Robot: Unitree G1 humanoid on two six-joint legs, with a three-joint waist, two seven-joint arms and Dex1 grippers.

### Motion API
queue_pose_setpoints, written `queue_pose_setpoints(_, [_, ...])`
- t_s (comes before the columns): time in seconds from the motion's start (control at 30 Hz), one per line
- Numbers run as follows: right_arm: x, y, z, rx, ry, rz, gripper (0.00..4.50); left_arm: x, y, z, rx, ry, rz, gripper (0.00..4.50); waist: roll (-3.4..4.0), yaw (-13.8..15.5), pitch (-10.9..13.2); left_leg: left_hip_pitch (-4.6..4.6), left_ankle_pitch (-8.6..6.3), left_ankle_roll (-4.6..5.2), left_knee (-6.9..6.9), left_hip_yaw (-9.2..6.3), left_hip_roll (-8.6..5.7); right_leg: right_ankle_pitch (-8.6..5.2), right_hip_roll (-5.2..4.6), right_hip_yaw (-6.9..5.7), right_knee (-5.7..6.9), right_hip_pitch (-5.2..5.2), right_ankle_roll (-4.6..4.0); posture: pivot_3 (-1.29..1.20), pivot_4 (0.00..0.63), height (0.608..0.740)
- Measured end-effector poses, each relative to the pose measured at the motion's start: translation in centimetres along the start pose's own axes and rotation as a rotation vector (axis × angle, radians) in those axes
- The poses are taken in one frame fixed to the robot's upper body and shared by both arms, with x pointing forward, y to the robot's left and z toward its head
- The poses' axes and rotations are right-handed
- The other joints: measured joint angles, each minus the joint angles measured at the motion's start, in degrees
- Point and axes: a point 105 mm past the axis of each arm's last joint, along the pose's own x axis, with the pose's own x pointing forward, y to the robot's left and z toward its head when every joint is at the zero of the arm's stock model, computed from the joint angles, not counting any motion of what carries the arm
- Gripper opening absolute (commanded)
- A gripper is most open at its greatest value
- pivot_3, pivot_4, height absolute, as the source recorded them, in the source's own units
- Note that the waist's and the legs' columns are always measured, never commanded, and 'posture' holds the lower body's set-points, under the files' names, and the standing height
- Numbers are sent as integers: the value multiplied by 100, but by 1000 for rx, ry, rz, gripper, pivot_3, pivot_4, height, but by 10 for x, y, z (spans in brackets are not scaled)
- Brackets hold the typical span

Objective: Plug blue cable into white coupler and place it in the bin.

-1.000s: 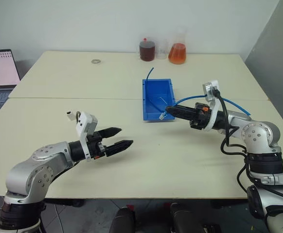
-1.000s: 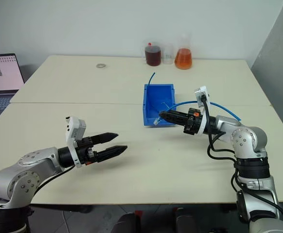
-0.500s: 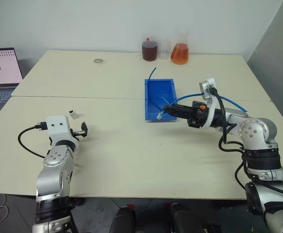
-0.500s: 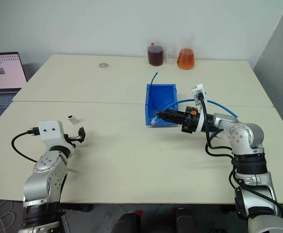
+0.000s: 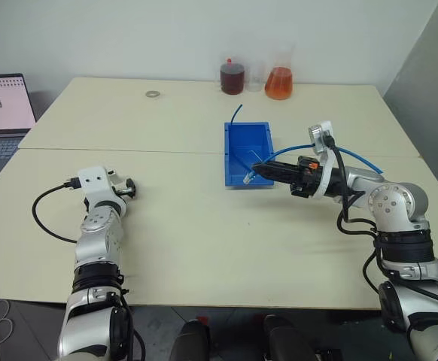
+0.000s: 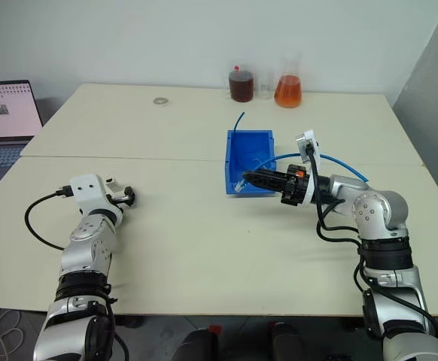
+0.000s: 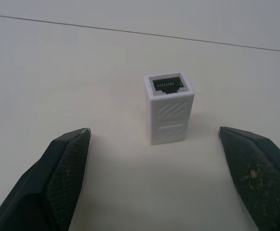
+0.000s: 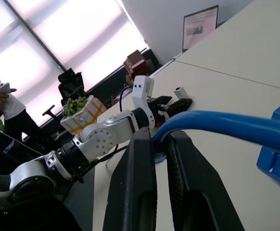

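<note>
The white coupler point(image 7: 169, 108) stands upright on the table point(image 5: 204, 226), its long axis vertical and its dark socket face turned upward and slightly away from the left wrist camera. In the head views it sits at about nine o'clock from the bin point(image 5: 247, 154), well apart from it, just beside the left gripper point(image 5: 127, 189). That gripper's fingers point(image 7: 63, 178) are spread wide to either side of the coupler, touching nothing.

The right gripper point(image 5: 258, 168) is clenched on the blue cable point(image 8: 217, 124) close to its plug end, level and aimed toward nine o'clock, over the near wall of the bin. The cable arcs back from the fingers toward three o'clock and trails off past the right arm. A shorter blue stub point(image 5: 235, 113) rises at the bin's twelve o'clock end.

Judged from appearance, the coupler is light, rigid, smooth plastic and would tip or skid easily if nudged. The best hold would be across its two ribbed side faces at mid-height, leaving the socket clear. The cable looks soft and springy, so a hold near the plug keeps the end steady for insertion; the plug's small latch is probably fragile.
</note>
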Motion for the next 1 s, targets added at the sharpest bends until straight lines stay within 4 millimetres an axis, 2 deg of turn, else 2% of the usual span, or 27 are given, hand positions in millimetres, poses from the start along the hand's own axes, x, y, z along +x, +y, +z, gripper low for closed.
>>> queue_pose_setpoints(0.03, [0,0,0,-1,0,-1,72,1,0,0,0,0,-1,4462,0,0,0,0,0,0,0,0,0,0,0,0,0,0,0,0,150,740])
queue_pose_setpoints(0.1, [-1,0,0,-3,1,-6,72,4,0,1,-1,-3,-3,4108,0,-2,0,1,0,0,0,0,0,0,0,0,2,0,0,0,150,740])
queue_pose_setpoints(0.13, [-1,-1,0,-4,1,-8,72,5,-1,0,-2,-4,-5,4070,0,-3,0,1,0,0,0,0,0,0,0,0,2,0,0,0,150,740])
queue_pose_setpoints(0.33, [-1,-2,1,-9,1,-24,72,10,-10,1,-11,-17,-47,2664,2,-4,-1,1,0,0,1,0,-1,0,0,0,3,0,0,0,150,740])
queue_pose_setpoints(0.6, [-2,-1,1,-17,-1,-32,72,15,-9,1,-22,-18,-32,824,5,-7,-3,4,0,0,1,0,-1,0,0,0,5,1,1,0,150,740])
queue_pose_setpoints(0.87, [-5,-4,-2,-4,-5,-56,72,15,-1,1,-8,-17,-28,777,8,-39,-5,8,0,0,1,0,4,0,5,0,11,1,1,0,150,740])
queue_pose_setpoints(0.93, [-6,-5,-1,-5,-11,-61,72,11,-7,2,13,-32,-102,777,8,-37,-4,4,1,-1,0,1,3,0,4,0,8,0,1,0,150,740])
queue_pose_setpoints(1.0, [-6,-4,0,-9,-11,-60,72,0,-27,1,51,-39,-298,777,8,-28,-4,-1,1,-2,-1,2,2,0,2,0,2,-1,0,0,150,740])
